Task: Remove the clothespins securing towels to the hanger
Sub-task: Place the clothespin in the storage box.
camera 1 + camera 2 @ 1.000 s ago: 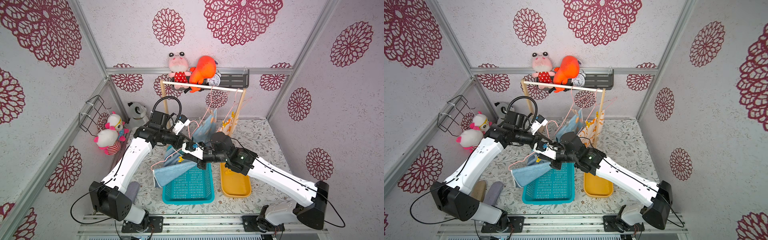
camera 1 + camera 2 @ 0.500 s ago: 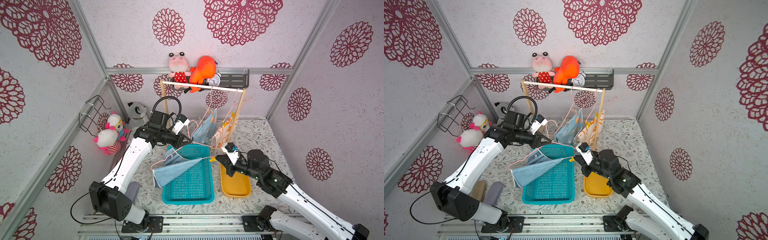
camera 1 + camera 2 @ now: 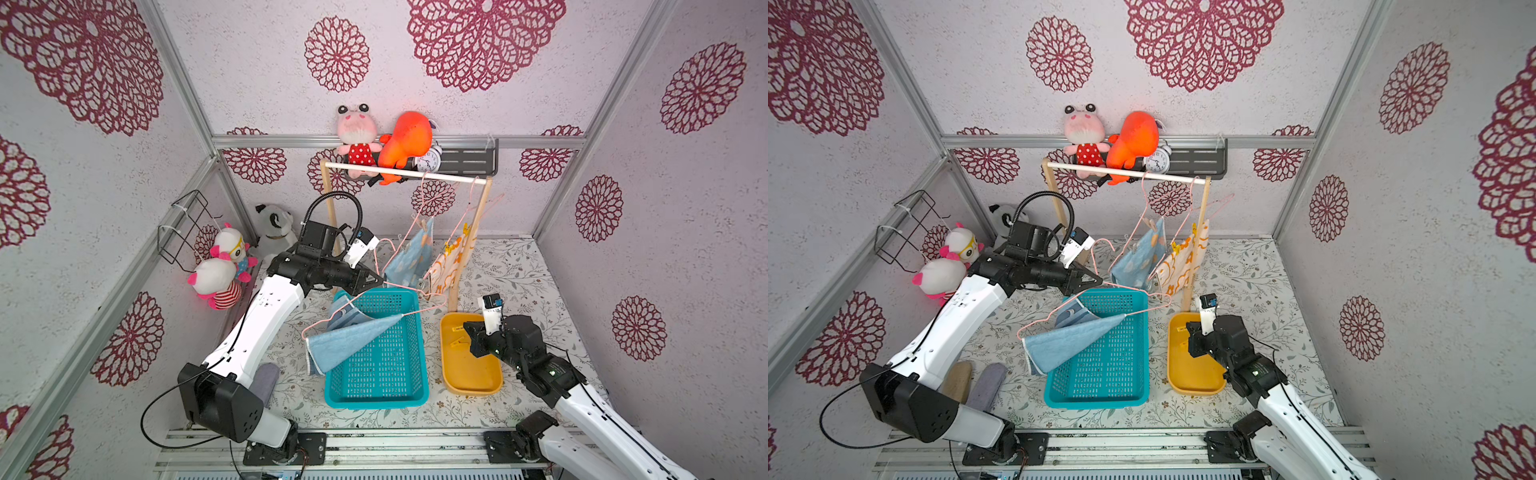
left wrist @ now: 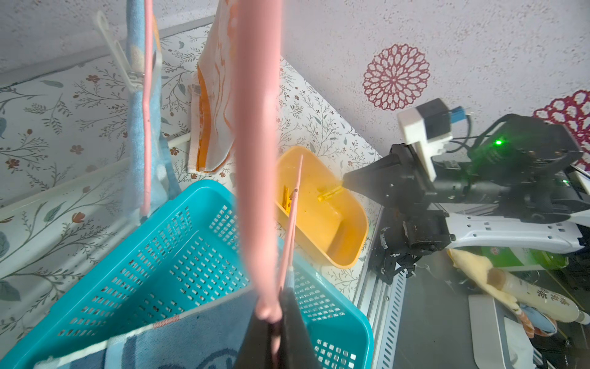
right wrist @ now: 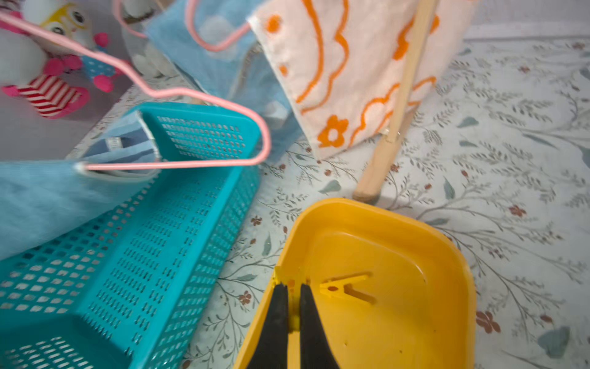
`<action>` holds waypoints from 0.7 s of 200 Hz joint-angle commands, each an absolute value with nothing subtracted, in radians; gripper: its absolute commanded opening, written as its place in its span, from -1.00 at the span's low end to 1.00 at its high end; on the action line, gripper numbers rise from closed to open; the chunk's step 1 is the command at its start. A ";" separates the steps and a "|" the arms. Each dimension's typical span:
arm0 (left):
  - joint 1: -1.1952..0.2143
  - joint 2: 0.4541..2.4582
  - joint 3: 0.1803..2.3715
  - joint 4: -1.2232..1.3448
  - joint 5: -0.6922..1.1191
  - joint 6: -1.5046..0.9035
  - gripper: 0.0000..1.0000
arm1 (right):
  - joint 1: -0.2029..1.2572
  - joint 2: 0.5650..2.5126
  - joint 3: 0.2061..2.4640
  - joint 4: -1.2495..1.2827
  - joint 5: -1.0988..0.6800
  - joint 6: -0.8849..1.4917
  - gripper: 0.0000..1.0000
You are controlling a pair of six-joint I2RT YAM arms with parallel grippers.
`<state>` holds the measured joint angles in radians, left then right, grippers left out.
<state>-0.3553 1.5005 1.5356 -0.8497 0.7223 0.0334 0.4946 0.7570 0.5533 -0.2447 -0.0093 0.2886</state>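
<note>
One clothespin (image 5: pixel 344 286) in the tray (image 5: pixel 431 242), right gripper (image 5: pixel 293 287) jaws pinching another, left gripper (image 4: pixel 271 322) jaws clamping the hanger (image 5: pixel 178 165); both towels (image 3: pixel 409 259) on the rack (image 3: pixel 453 178) left pinned.

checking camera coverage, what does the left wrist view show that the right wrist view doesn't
Only left wrist: the left gripper clamped on the pink wire hanger, and a pale beige plastic clothespin. Only right wrist: the red-striped plush toy. Both: that hanger, the teal mesh basket, the yellow plastic tray, the white-and-orange towel, and the right gripper shut on a yellow clothespin.
</note>
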 commanded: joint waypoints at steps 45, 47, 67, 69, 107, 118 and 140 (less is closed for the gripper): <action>-0.356 1.464 1.525 -0.815 0.727 0.037 -1.00 | 0.301 0.827 0.450 -0.133 0.034 0.458 -0.86; -0.357 1.464 1.525 -0.815 0.728 0.037 -1.00 | 0.295 0.829 0.447 -0.127 0.033 0.462 -0.86; -0.357 1.461 1.525 -0.817 0.727 0.038 -1.00 | 0.249 0.859 0.418 -0.084 0.001 0.486 -0.83; -0.357 1.462 1.525 -0.817 0.727 0.038 -1.00 | 0.246 0.865 0.416 -0.081 -0.001 0.487 -0.83; -0.357 1.462 1.524 -0.819 0.727 0.038 -1.00 | 0.222 0.917 0.396 -0.027 -0.007 0.505 -0.76; -0.358 1.462 1.525 -0.818 0.727 0.039 -1.00 | 0.221 0.928 0.393 -0.016 -0.012 0.505 -0.73; -0.358 1.463 1.525 -0.819 0.727 0.038 -1.00 | 0.218 0.945 0.388 0.004 -0.019 0.502 -0.64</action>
